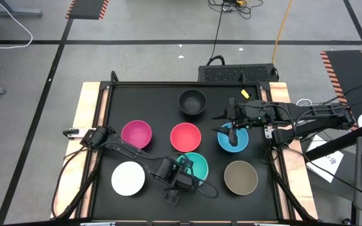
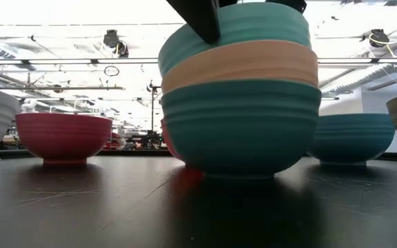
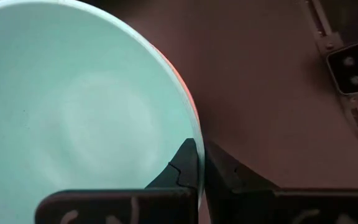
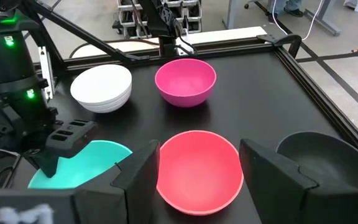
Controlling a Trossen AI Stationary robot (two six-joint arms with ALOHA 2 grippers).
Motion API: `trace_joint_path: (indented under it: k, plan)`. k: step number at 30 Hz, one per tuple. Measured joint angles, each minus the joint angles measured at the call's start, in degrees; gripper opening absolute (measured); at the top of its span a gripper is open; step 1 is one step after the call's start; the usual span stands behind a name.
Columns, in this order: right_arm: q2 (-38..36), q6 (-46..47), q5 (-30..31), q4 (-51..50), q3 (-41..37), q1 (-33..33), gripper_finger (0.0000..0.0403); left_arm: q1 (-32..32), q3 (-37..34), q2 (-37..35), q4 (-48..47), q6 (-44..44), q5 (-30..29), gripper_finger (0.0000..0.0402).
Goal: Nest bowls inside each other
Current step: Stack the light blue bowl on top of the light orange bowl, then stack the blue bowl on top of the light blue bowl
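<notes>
So, stack: a cyan bowl (image 2: 236,31) sits on a peach bowl (image 2: 240,63), which sits in a green bowl (image 2: 240,127), dead centre of the low view; seen from overhead it sits bottom centre.
Left gripper (image 1: 182,177): clamped on that top cyan bowl's rim, one finger inside, one outside, as the left wrist view shows.
Red bowl (image 1: 185,137): middle of the overhead frame, just above the stack, on its own.
Magenta bowl (image 1: 136,133): left of the red one, apart from it.
White bowl (image 1: 128,177): lower left, beside the left arm.
Black bowl (image 1: 192,101): top centre of the mat, alone.
Blue bowl (image 1: 232,138): right of the red one.
Right gripper (image 1: 232,132): above the blue bowl in the overhead frame, jaws spread wide with nothing between them; its wrist camera looks across the red bowl.
Taupe bowl (image 1: 241,177): lower right, right of the stack.
Table (image 1: 153,100): black mat inside a dark frame, wooden edges showing on both sides.
</notes>
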Motion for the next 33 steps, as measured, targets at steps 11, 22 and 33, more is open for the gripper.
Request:
trace_joint_path:
  k: [11,22,33]
  plan:
    - [0.0,0.0,0.0,0.0,0.0,0.0,0.0215,0.0,0.0,0.0,-1.1,-0.6,-3.6,0.0039]
    - [0.0,0.0,0.0,-0.6,0.0,0.0,0.0215,-0.4,2.7,-0.1,-1.5,0.0,-2.1,0.019]
    - [0.0,0.0,0.0,-1.4,0.0,0.0,0.0215,-0.9,13.8,-4.1,-9.9,0.3,-11.7,0.0255]
